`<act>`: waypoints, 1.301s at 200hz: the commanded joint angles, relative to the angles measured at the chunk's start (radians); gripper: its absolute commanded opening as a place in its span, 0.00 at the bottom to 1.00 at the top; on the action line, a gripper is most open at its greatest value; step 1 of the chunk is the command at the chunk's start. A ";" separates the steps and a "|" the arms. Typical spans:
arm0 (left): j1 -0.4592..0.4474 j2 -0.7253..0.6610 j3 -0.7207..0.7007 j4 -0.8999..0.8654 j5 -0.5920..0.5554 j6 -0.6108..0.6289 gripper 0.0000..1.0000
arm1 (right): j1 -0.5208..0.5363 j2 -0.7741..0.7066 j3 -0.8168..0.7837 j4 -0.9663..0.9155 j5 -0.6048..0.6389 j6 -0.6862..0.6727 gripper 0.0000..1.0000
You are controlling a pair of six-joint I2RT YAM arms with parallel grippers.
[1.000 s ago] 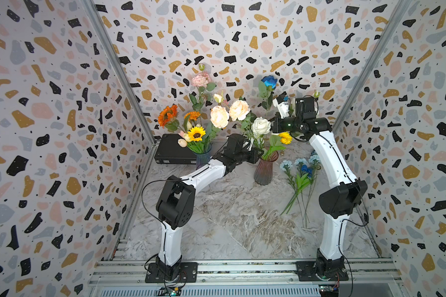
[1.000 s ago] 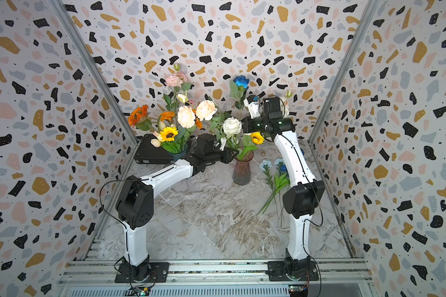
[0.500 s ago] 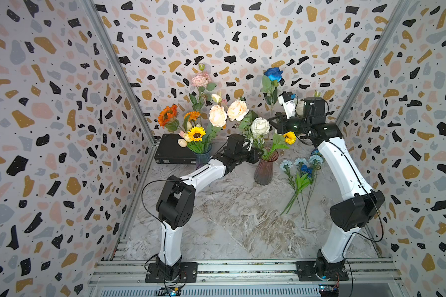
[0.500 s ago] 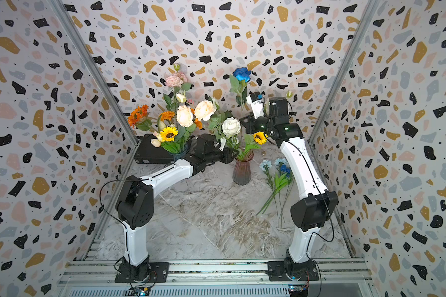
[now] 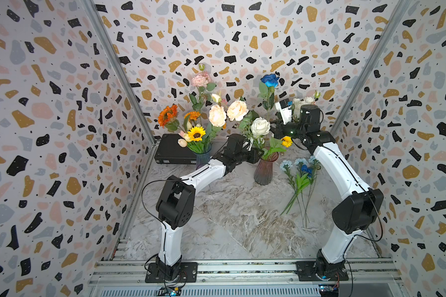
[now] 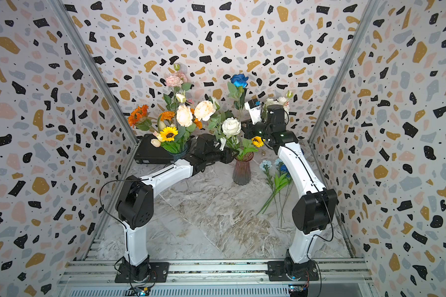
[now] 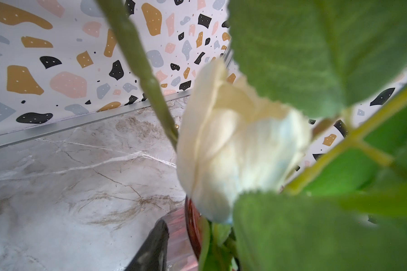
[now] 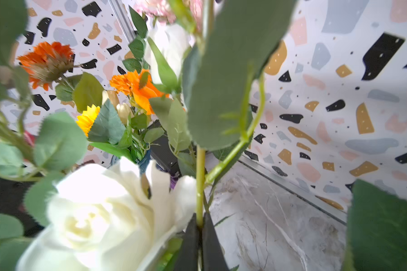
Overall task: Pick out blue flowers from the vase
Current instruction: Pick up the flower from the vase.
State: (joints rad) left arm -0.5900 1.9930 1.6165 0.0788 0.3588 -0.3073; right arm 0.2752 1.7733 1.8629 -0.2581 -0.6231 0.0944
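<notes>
A royal-blue rose (image 5: 270, 80) (image 6: 239, 80) stands high above the other blooms. My right gripper (image 5: 271, 126) (image 6: 243, 126) (image 8: 199, 225) is shut on its green stem (image 8: 200, 183), above the ribbed reddish vase (image 5: 264, 171) (image 6: 242, 171). Several blue flowers (image 5: 300, 167) (image 6: 276, 167) lie on the marble to the right of the vase. My left gripper (image 5: 258, 155) is at the vase rim. In the left wrist view one dark finger (image 7: 155, 246) lies along the vase's outer wall (image 7: 181, 225). Leaves hide the other finger.
The vase still holds a white rose (image 5: 260, 126), a cream bud (image 7: 233, 145) and a small sunflower (image 5: 286, 141). A blue glass vase (image 5: 202, 156) of orange, yellow and cream flowers stands to the left, before a black box (image 5: 173, 151). Walls close in on three sides.
The right arm's elbow has swung outward to the right and its wrist has shifted slightly right, still holding the blue rose at about the same height. The left arm has stayed put.
</notes>
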 commanded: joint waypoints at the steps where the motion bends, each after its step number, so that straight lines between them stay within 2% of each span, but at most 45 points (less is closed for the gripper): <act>1: 0.007 0.000 0.001 -0.038 -0.006 0.020 0.45 | 0.005 -0.056 -0.003 0.076 -0.021 -0.018 0.04; 26: 0.007 0.001 -0.001 -0.040 -0.005 0.021 0.45 | 0.005 -0.033 0.009 0.099 -0.028 -0.017 0.07; 45: 0.007 0.002 0.002 -0.045 -0.005 0.024 0.45 | 0.005 -0.016 0.012 0.128 -0.036 -0.010 0.22; 80: 0.009 0.007 0.014 -0.059 -0.006 0.033 0.45 | 0.005 0.025 0.052 0.162 -0.049 0.007 0.28; 113: 0.009 0.009 0.014 -0.060 -0.008 0.035 0.45 | 0.007 0.113 0.178 0.060 -0.068 -0.008 0.34; 145: 0.009 0.022 0.023 -0.058 -0.005 0.032 0.45 | 0.007 0.110 0.179 0.001 -0.013 -0.057 0.47; 176: 0.009 0.029 0.032 -0.057 -0.003 0.029 0.45 | 0.007 0.158 0.247 -0.072 -0.033 -0.078 0.50; 228: 0.009 0.030 0.029 -0.066 -0.006 0.034 0.45 | 0.009 0.222 0.284 -0.015 -0.042 -0.043 0.53; 260: 0.009 0.037 0.039 -0.072 -0.002 0.038 0.45 | 0.010 0.259 0.311 0.025 -0.069 -0.005 0.51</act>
State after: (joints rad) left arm -0.5892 1.9949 1.6337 0.0483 0.3588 -0.2981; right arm 0.2771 2.0319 2.1323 -0.2733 -0.6628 0.0551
